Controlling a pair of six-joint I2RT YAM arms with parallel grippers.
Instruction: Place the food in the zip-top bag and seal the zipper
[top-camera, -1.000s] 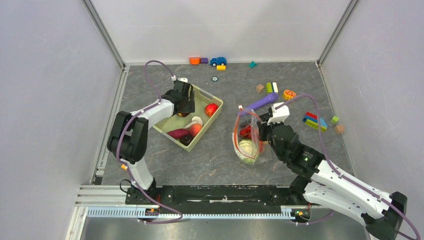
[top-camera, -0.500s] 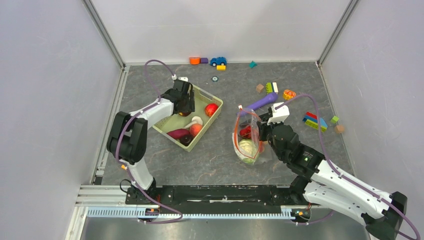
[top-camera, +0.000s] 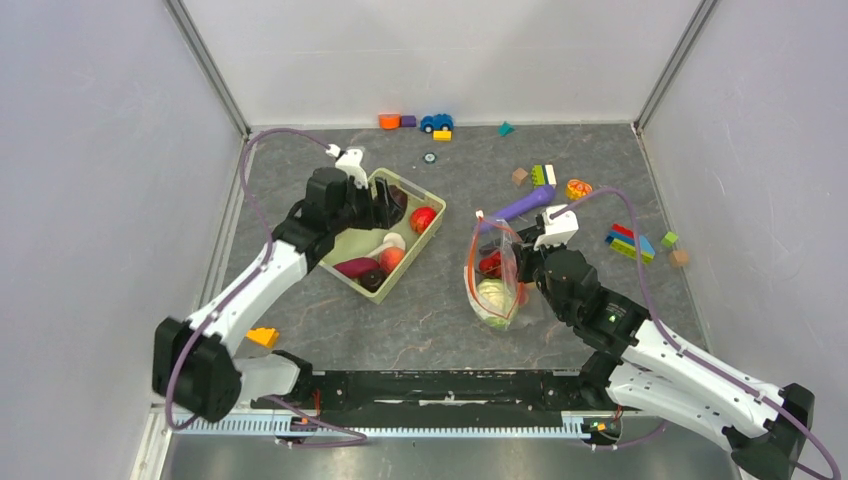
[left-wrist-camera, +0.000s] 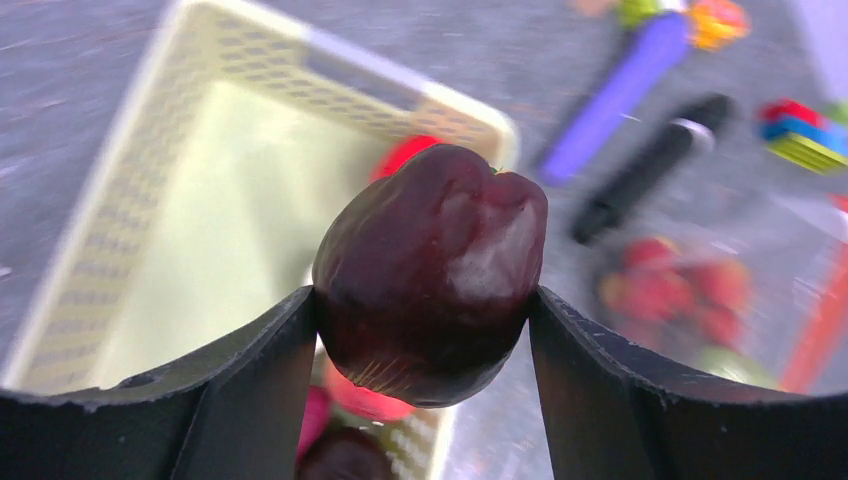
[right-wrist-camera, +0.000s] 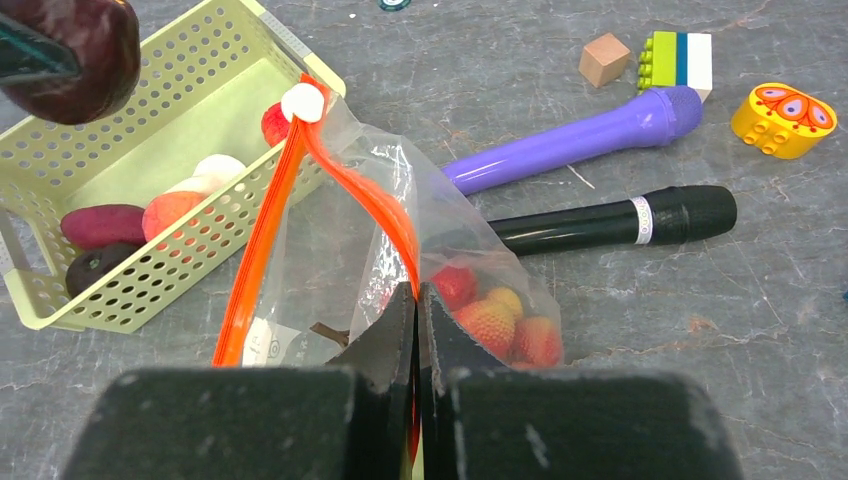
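Dark fruit is up in the air, pinched at its sides between the two fingers of the left tool, hanging over the far end of the basket. The jaws stand wide only because the piece is fat; both fingers sit flush against it. Below, the basket holds more food: a red apple, a white mushroom piece, a peach apple and purple pieces at the near corner.

Over to the bag. It sits on the tabletop just to the right of the basket, mouth gaping upward, the zipper a long orange loop running near to far, its white slider at the far end. Red pieces and a green cabbage lie inside already. The right tool is pressed together on the bag's right rim, right at the zipper, and looks to be propping the mouth open.

Here's what the move seems to turn on: the mouth lies to the right of the left tool and slightly nearer, across the basket's right wall. The right arm is nearer the bag but busy holding it, so the carry falls to the left. The slot is long but narrow, so the fruit probably needs to come in along the loop's length, clear of the right tool.
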